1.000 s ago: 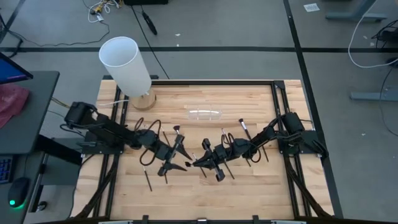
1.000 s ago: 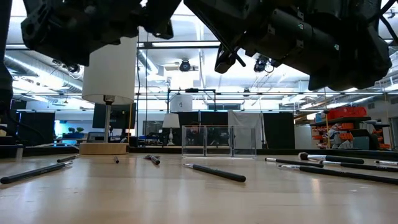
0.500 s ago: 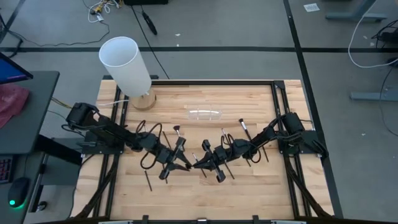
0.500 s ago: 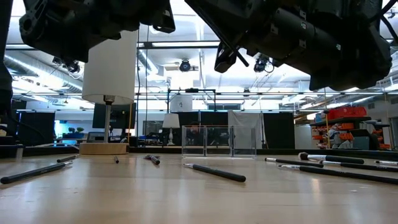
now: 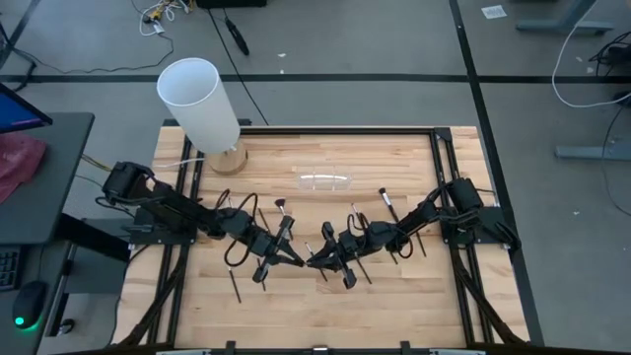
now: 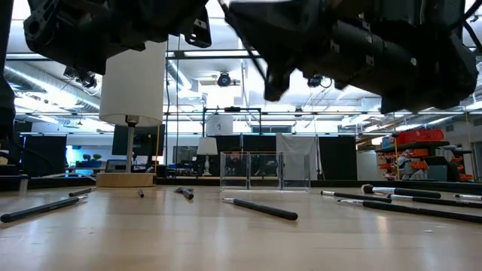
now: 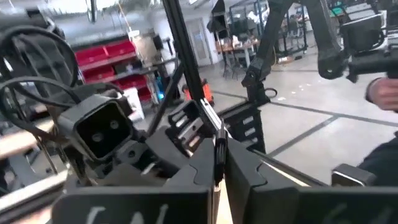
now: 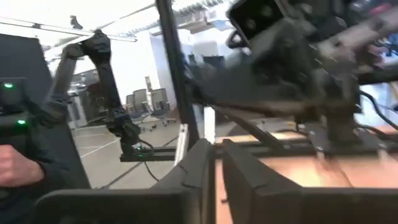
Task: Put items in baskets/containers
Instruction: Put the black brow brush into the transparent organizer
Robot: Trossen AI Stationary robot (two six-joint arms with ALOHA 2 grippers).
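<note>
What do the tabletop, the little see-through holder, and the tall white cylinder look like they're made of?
The tabletop looks like wood with a smooth finish: pale planks with visible grain. The holder appears to be clear, glossy plastic or acrylic, since the room shows straight through it. The cylinder looks matte white, possibly paper or plastic, on what seems a wooden base.

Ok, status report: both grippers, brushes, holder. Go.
Left gripper and right gripper tip to tip mid-table, left shut on a brush. Other brushes loose on the table. Clear holder unobstructed.
</note>
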